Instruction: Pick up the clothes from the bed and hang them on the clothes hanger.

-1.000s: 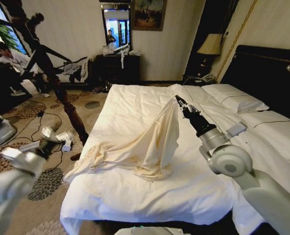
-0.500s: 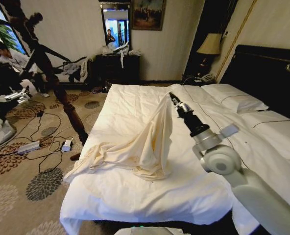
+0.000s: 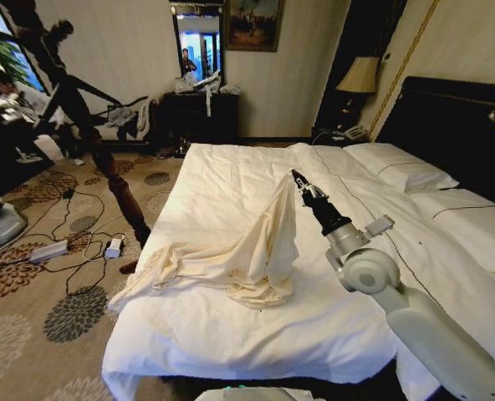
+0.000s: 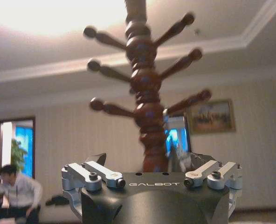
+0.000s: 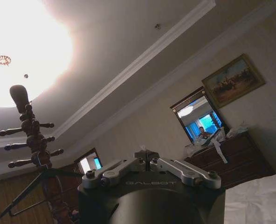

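Cloth (image 3: 247,251), cream and limp, rises in a peak at mid-frame from the bed (image 3: 231,334), pinched at its tip by the right gripper (image 3: 298,178). So small a bite could slip, dropping the garment; its trailing hem may drag. The left gripper (image 4: 152,179), jaws spread wide and empty, faces the wooden coat stand (image 4: 145,93).
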